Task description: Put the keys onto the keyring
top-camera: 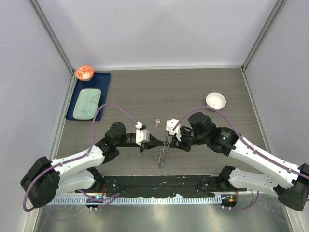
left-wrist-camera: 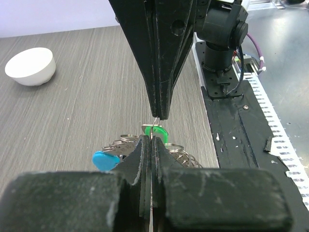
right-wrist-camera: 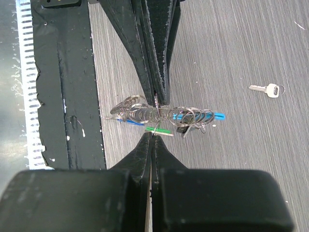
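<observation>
Seen from above, the left gripper (top-camera: 161, 141) and the right gripper (top-camera: 167, 143) are brought tip to tip over the middle of the table (top-camera: 135, 92). The keyring (top-camera: 161, 157) is seen as a thin streak just below the tips, toward the arm bases. The silver key (top-camera: 157, 122) lies alone on the wood just beyond the grippers, and the white bowl (top-camera: 207, 99) stands well apart at the far right.

In the left wrist view, the left gripper's (left-wrist-camera: 150, 140) fingers are pressed flat together. The green key (left-wrist-camera: 159, 131) is seen right at their tips, but whether it is pinched cannot be told. The right gripper (left-wrist-camera: 159, 115) is closed too, and a thin wire of the keyring (left-wrist-camera: 186, 155) is nipped at its tip. The light-blue key shows at the left, behind the fingers.

In the right wrist view, both grippers' fingers are seen pressed together, with the right gripper (right-wrist-camera: 151, 137) below the left gripper (right-wrist-camera: 157, 100). The keyring's (right-wrist-camera: 145, 113) chain loops are strung crosswise between the two tips, with the green key (right-wrist-camera: 161, 131) edge-on just beside the right tip. The silver key (right-wrist-camera: 265, 89) lies apart on the table.
</observation>
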